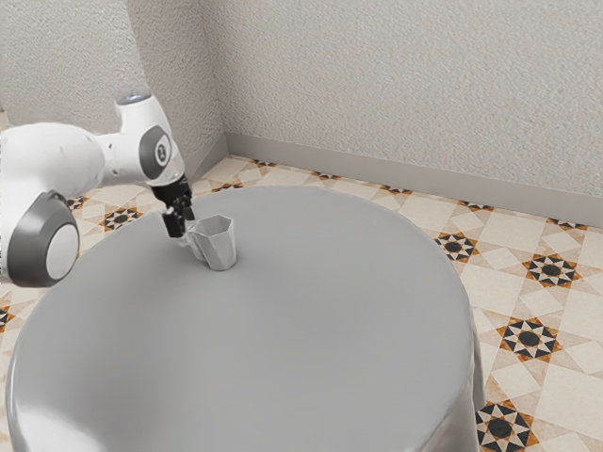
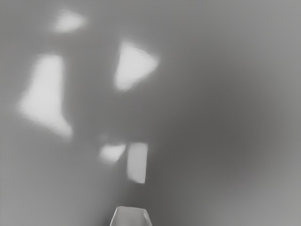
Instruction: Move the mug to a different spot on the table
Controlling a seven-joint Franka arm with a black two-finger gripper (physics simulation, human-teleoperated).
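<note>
Grey round tabletop [image 1: 311, 377] up front, carrying the mug. Faceted grey mug [image 1: 220, 241] upright, open end up. Black end effector [image 1: 179, 224] low, just beside the mug on the exterior view's left; whether open or clamped on the mug, cannot tell. White arm [image 1: 57, 179] further out from the mug on that same side. From the wrist, mug's pale edge [image 2: 131, 217] just under the hand.

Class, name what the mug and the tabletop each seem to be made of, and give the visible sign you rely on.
Mug: pale grey, matte, with flat angular facets; it looks like unglazed ceramic or moulded plastic, and which one stays open. Table: smooth, uniform grey, with soft bright reflections in the wrist view; likely a satin-coated or metal top, not certain.
</note>
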